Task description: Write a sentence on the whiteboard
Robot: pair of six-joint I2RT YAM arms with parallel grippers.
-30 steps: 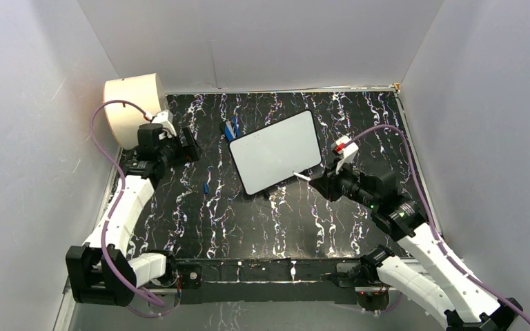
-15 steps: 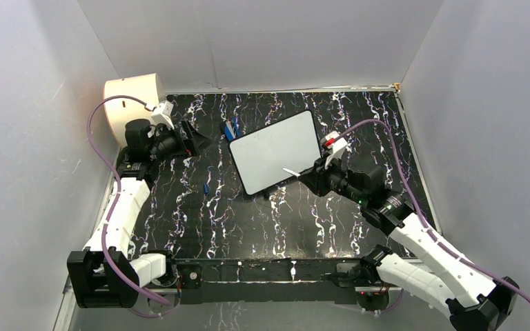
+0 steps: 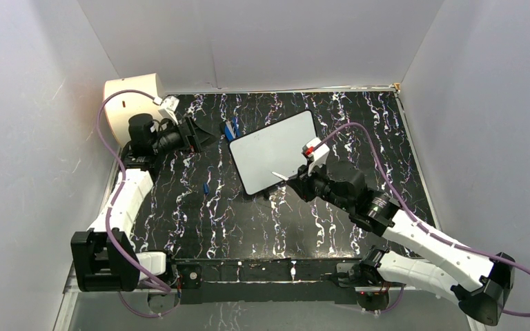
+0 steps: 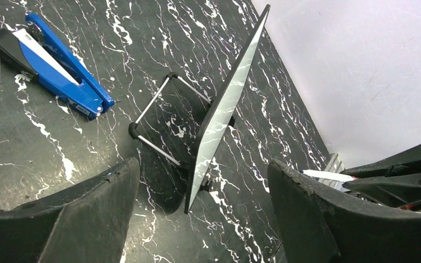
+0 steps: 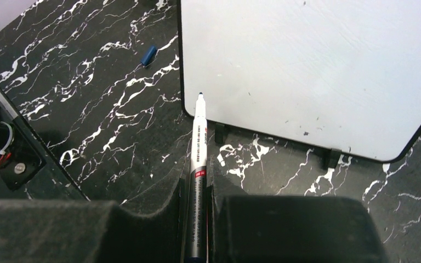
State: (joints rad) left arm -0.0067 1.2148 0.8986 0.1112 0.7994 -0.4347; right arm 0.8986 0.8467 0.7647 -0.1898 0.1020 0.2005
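Observation:
The whiteboard [image 3: 276,152] stands tilted on a wire stand in the middle of the table. It also shows in the right wrist view [image 5: 312,71] and edge-on in the left wrist view [image 4: 227,104]. Its face is blank; no sentence shows. My right gripper [image 3: 297,181] is shut on a white marker pen [image 5: 198,148] with its blue tip bare, just off the board's lower left corner. My left gripper [image 3: 197,134] is open and empty, left of the board.
A blue and black stapler [image 4: 49,66] lies behind the board [image 3: 231,129]. A small blue pen cap [image 5: 149,55] lies on the table left of the board [image 3: 206,187]. A cream cylindrical drum [image 3: 128,103] stands at the far left corner. Grey walls enclose the table.
My right arm has moved left along the board's lower edge, carrying the pen tip toward the lower left corner. My left gripper has swung up and right toward the board.

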